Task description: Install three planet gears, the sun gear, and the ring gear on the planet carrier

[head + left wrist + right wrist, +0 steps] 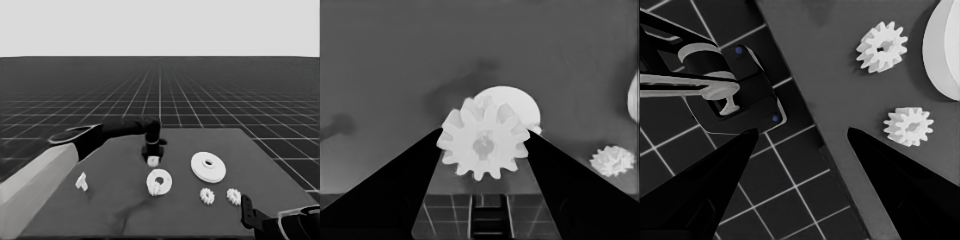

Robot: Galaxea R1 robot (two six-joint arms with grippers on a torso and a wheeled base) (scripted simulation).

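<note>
My left gripper (152,155) hangs over the table's middle, shut on a planet gear (153,161). In the left wrist view that planet gear (482,145) sits flat between the two fingers of the left gripper (485,132). The smaller round part, the planet carrier (159,182), lies just in front of it and seems to hold one gear at its near edge; the planet carrier (517,102) shows behind the held gear. The larger round part, the ring gear (208,166), lies to the right. My right gripper (248,212) is parked, open, at the near right corner.
Two loose gears (207,196) (233,196) lie near the front right, and these gears (881,46) (909,126) also show beside the right gripper (802,135). A thin white piece (81,181) lies at the left.
</note>
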